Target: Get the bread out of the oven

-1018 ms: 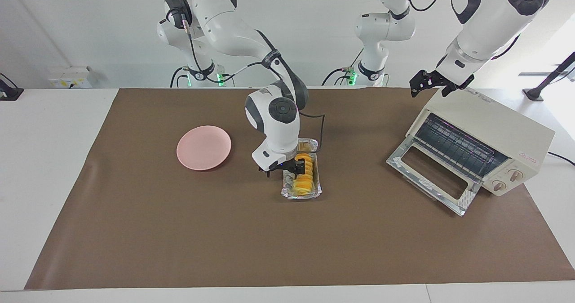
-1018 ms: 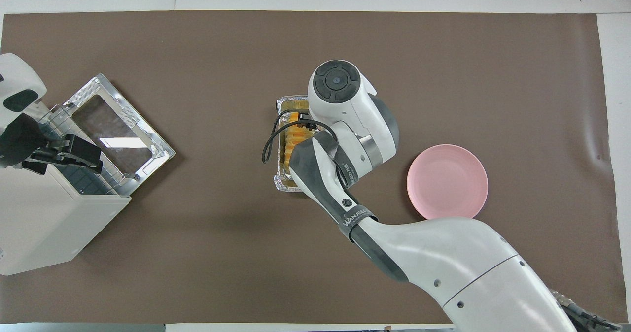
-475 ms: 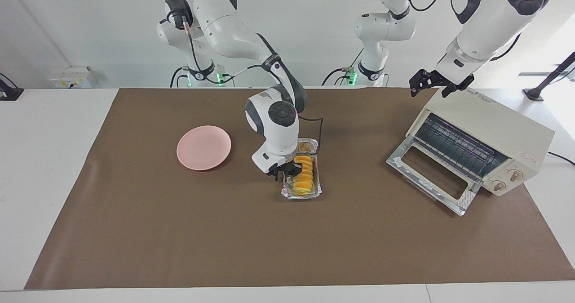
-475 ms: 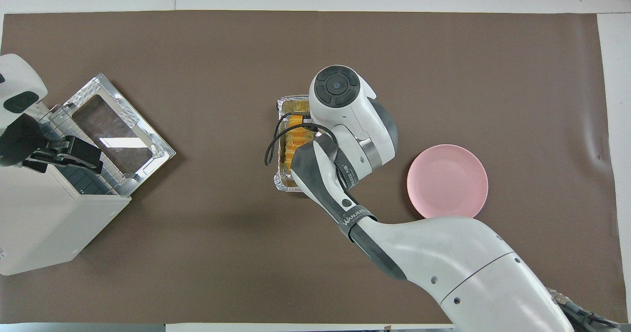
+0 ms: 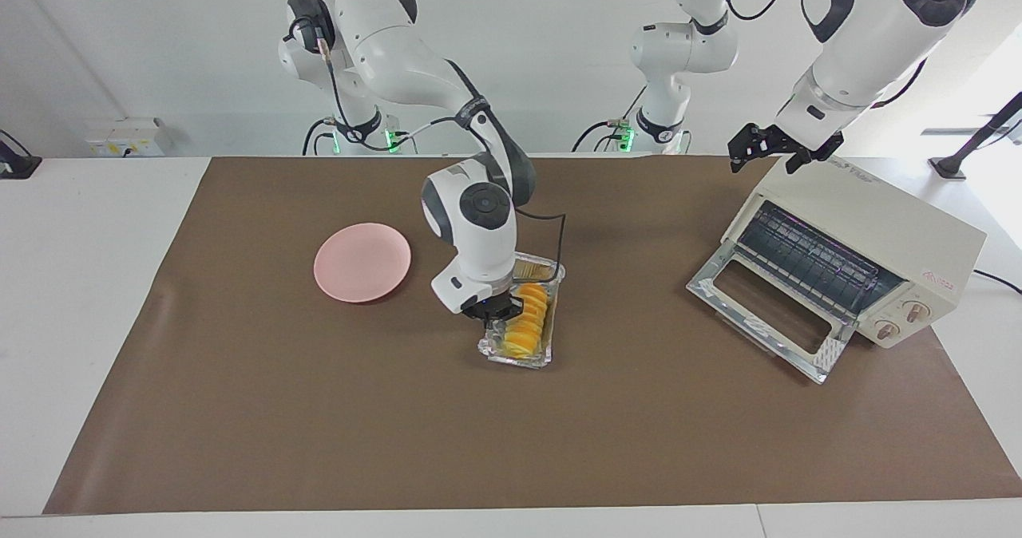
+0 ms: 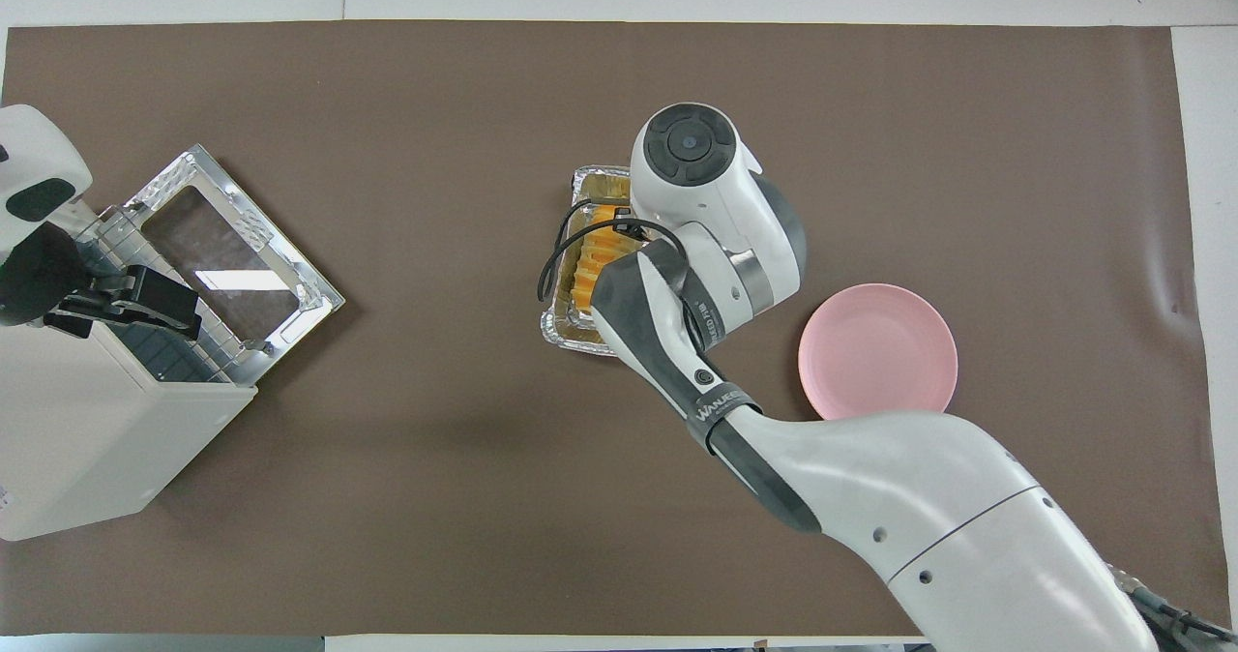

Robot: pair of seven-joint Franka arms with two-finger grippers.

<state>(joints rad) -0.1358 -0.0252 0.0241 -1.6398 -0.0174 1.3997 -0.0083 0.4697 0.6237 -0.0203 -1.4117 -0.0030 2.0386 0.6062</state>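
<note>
The right gripper (image 5: 495, 311), fingertips pinched together on the long rim of the crinkled foil tray (image 5: 523, 362), held the tray by the edge toward the right arm's end of the bench (image 5: 319, 442). The bread (image 5: 527, 324), a ridged golden loaf, lay lengthwise inside the tray at mid-bench, between the pink plate (image 5: 362, 262) and the oven (image 5: 878, 227) and well apart from both. The tray sat askew, and whether its base had cleared the bench could not be told.

The oven stood at the left arm's end with its glass door (image 5: 758, 314) dropped open and its rack bare, so the loaf looked to be already out. The left gripper (image 5: 768, 147) hung wide open over the oven's top corner, waiting.

Thin foil gripped on one side would likely buckle and tip. A sound carry would probably keep the tray low and level, move slowly so the loaf did not slide to the unsupported side, and set it flat before letting go.
</note>
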